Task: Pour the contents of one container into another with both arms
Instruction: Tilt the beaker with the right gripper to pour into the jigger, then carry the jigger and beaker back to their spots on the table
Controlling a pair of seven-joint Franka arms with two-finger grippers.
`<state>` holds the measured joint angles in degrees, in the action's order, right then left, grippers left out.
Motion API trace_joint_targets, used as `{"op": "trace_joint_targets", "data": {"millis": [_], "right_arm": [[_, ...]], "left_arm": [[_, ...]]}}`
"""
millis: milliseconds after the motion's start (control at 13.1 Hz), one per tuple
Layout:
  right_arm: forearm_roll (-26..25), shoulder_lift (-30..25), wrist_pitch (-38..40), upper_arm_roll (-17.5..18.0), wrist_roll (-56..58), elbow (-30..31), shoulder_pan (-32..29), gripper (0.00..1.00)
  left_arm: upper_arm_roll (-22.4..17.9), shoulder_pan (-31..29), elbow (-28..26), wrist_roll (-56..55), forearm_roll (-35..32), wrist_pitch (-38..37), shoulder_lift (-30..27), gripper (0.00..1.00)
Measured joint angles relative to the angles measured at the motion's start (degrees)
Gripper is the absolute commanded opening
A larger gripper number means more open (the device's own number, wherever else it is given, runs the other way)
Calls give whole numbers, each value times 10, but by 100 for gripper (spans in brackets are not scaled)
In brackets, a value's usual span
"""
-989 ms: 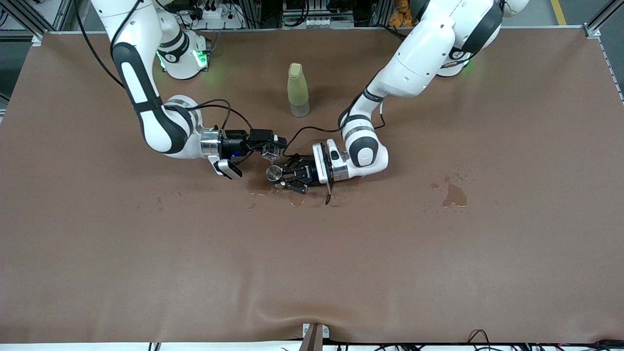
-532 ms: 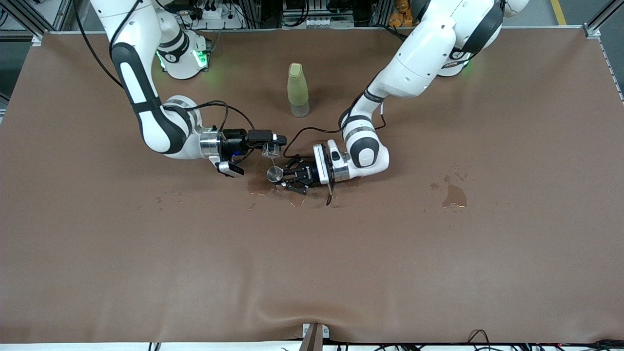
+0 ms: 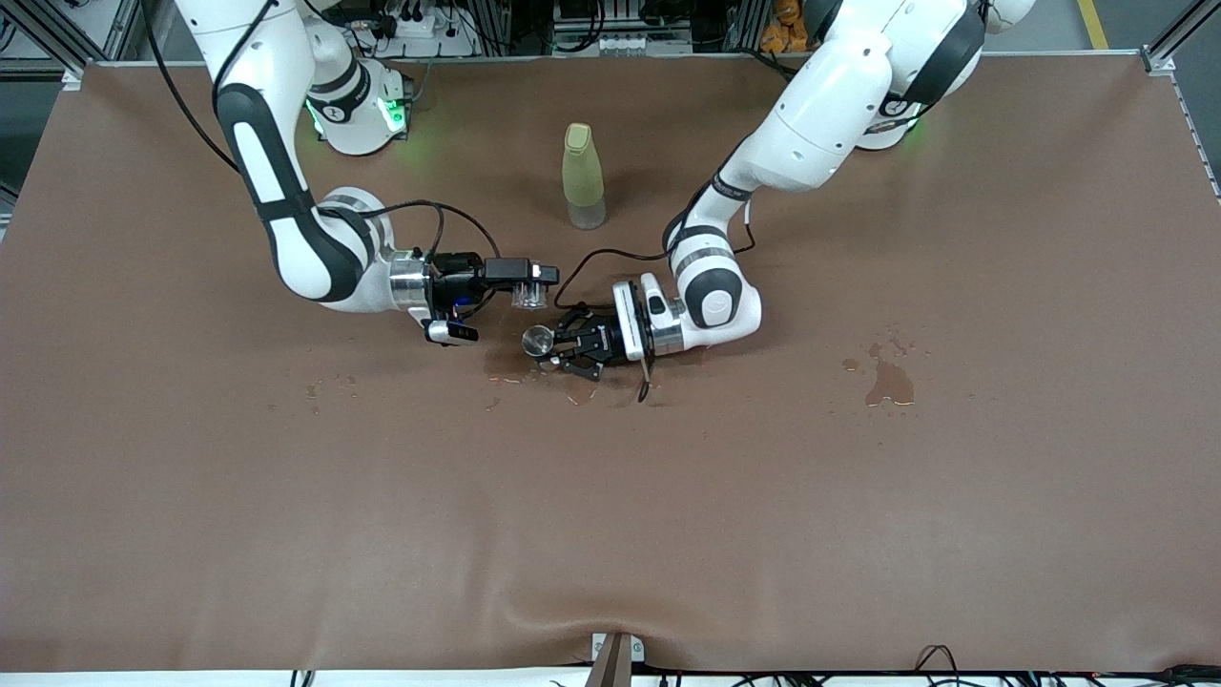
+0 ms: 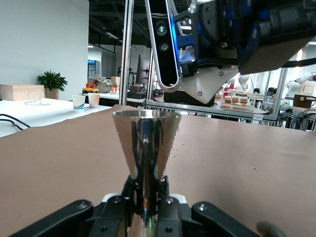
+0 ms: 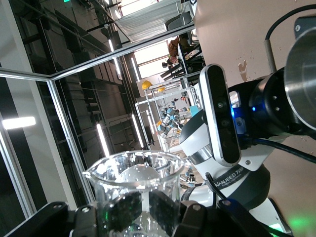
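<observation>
My right gripper (image 3: 532,283) is shut on a clear glass beaker (image 3: 529,296), which hangs just above and beside a shiny metal cone cup (image 3: 537,339). That cup stands upright close over the table with my left gripper (image 3: 555,345) shut on its narrow waist. In the left wrist view the metal cone cup (image 4: 146,143) rises from the left gripper (image 4: 146,200), and the right arm's hand (image 4: 207,54) is over it. The right wrist view shows the wet beaker (image 5: 136,190) pinched in the right gripper (image 5: 148,210).
A yellow-green bottle (image 3: 583,176) stands farther from the front camera, between the two arm bases. Wet patches lie under the cup (image 3: 506,367) and toward the left arm's end of the table (image 3: 890,384). A brown cloth (image 3: 610,534) covers the table.
The right gripper has rolled back and risen a little, carrying the beaker up and away from the metal cup's rim. The left gripper and cup have stayed put.
</observation>
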<state>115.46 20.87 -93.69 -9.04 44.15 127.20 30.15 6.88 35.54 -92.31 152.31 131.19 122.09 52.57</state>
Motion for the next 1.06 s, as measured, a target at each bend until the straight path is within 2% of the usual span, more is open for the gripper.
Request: {"op": "trace_joint_targets", "data": {"millis": [304,532,761,1065], "right_arm": [[-3,0,7,-4,22,-7,-5,0],[-38,-2,8,-13,139,-17,-13,0],[-107,-7,15,-42,264,-32,-28,0],[-225,-9,76,-102,379,-56,-65,0]], "left_arm": [[0,0,-1,0,0,0,-1,0],[0,0,-7,0,0,-1,-4,0],[0,-13,-7,-1,0,-1,-10,0],[-3,-57,-16,-16,-5,0,-33,0]]}}
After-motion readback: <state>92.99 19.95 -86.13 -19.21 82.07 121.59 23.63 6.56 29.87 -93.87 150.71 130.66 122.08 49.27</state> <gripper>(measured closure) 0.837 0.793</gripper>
